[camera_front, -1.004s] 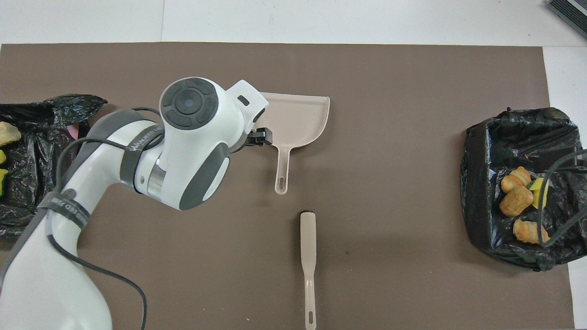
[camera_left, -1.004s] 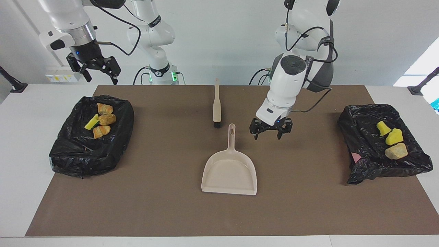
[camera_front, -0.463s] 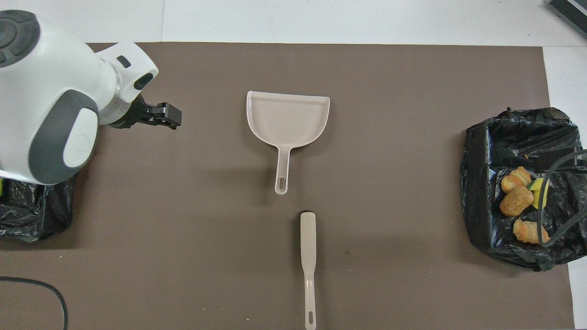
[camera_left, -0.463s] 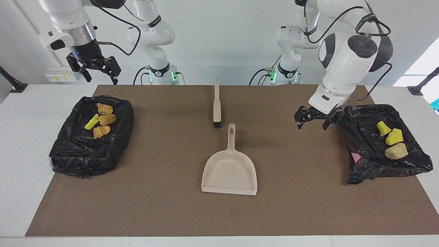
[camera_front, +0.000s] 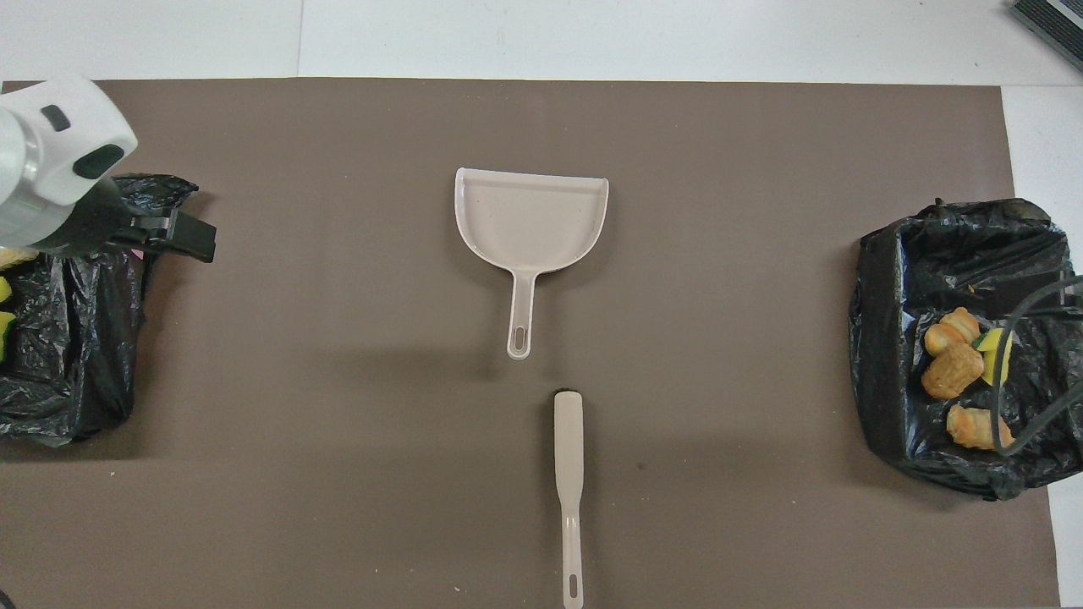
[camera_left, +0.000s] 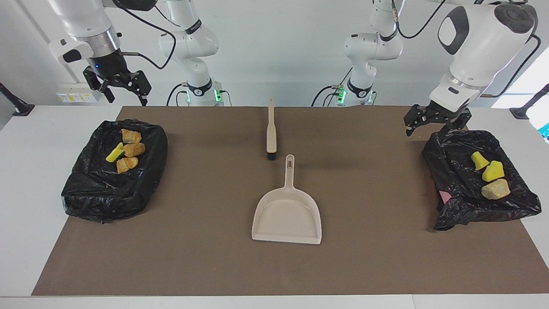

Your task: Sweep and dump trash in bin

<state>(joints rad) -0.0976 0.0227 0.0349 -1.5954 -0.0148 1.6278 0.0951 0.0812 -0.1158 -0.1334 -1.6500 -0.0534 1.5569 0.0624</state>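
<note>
Right gripper (camera_left: 122,88): up in the air over the middle of the desk's side, above the bin at the right arm's end; fingers spread, nothing between them; this arm waits, parked out of the working area
Bin at the right arm's end (camera_left: 81,189): black bag-lined tray, mouth up so scraps tipped in stay put
Trash in it (camera_left: 126,150): three bread-like lumps and one yellow sponge piece, bunched in the part nearest the robots
Brush (camera_left: 271,131): lies flat mid-desk, nearer the robots than the dustpan, bristle end just short of the dustpan handle; laid down, held by nothing
Dustpan (camera_left: 287,212): flat on the brown mat (camera_left: 193,257), empty, handle toward the robots for an easy grasp
Left gripper (camera_left: 435,122): raised by the inner edge of the other bin, fingers apart, carrying nothing
Bin at the left arm's end (camera_left: 454,206): also bag-lined
Trash in it (camera_left: 491,176): two yellow sponge pieces and a beige lump
Progress: no scrap visible on the mat, so the job looks finished
</note>
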